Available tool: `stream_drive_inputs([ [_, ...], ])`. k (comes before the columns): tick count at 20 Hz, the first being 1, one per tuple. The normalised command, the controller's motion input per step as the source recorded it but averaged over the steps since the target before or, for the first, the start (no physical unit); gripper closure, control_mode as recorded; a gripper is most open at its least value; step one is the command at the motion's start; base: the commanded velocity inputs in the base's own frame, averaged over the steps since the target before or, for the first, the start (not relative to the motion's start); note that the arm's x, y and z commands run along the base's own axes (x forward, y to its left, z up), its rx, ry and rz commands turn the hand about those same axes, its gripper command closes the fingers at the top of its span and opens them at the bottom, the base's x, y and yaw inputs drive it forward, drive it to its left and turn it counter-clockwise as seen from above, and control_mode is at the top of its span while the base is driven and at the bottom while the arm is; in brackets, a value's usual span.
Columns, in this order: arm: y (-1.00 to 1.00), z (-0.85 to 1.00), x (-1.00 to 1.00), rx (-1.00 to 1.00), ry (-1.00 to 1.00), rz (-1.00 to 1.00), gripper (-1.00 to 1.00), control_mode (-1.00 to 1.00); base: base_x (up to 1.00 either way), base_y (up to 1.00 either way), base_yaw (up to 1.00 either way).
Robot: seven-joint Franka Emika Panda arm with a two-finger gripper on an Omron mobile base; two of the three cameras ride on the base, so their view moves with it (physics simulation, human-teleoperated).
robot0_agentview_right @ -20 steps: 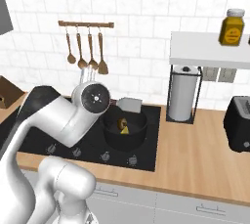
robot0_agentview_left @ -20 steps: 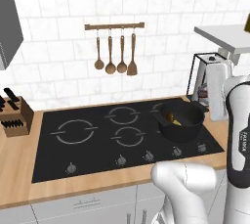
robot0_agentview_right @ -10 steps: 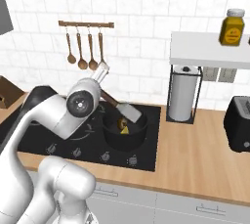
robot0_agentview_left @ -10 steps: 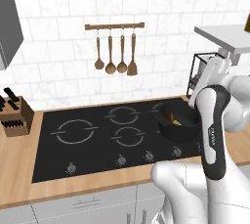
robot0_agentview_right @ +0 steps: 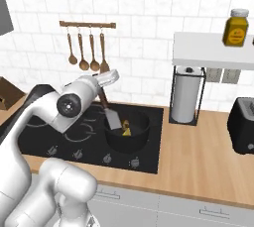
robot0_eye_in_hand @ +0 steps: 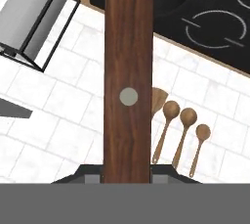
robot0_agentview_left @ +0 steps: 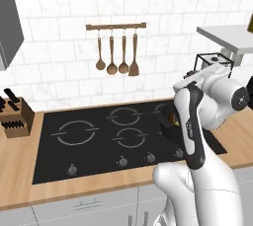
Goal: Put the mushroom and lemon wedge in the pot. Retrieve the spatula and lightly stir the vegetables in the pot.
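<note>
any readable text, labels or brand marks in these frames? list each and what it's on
Pale lettering runs down the black part of the robot's arm in the left base view: too blurred to read.
The yellow jar on the shelf has a label area: no text resolves.
The hob knobs, knife block and toaster: no legible marks.
The spatula handle in the gripper: two pale rivets, no text.
</note>
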Motion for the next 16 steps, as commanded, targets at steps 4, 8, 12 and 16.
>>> stream_drive_inputs([
  [4, -0.24, 0.02, -0.01, 0.22, 0.00, 0.01, 1.00, -1.00, 0.00, 0.00, 0.00],
  [8, 0.00, 0.00, 0.00, 0.00, 0.00, 0.00, 1.00, -1.00, 0.00, 0.00, 0.00],
  [12, -0.09, 0.00, 0.03, 0.16, 0.00, 0.00, 1.00, -1.00, 0.00, 0.00, 0.00],
  [16, -0.11, 0.00, 0.34, 0.32, 0.03, 0.00, 1.00, -1.00, 0.00, 0.00, 0.00],
])
